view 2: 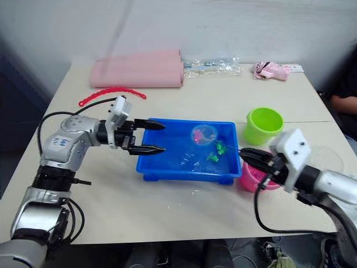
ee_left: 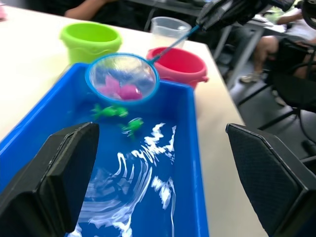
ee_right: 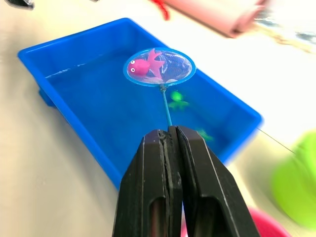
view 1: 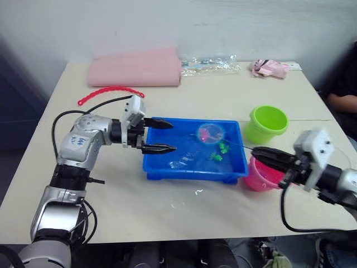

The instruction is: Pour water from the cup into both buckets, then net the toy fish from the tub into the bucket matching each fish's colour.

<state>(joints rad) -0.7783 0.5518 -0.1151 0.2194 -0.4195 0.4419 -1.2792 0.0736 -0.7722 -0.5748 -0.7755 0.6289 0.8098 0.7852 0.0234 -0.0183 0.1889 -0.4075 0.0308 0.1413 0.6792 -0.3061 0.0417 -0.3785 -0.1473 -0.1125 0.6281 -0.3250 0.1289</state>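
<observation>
The blue tub (view 1: 189,174) holds water and sits mid-table. My right gripper (ee_right: 171,132) is shut on the thin handle of the net (view 1: 211,133). The net's light blue hoop hangs over the tub's far right part with a pink fish (ee_right: 143,66) lying in its mesh. Two green fish (view 1: 223,148) (view 1: 215,157) lie in the water below it. My left gripper (view 1: 162,137) is open, its fingers spread over the tub's left end. The green bucket (view 1: 268,124) stands to the right of the tub, the pink bucket (view 1: 262,174) at its front right corner. The clear cup (ee_left: 169,29) stands to the right of the pink bucket.
A pink foam pad (view 1: 136,71), a red beaded strip (view 1: 109,92), a clear plastic bag (view 1: 209,64) and a pink bundle (view 1: 270,68) lie along the table's far side. A person (view 1: 343,95) sits at the right edge.
</observation>
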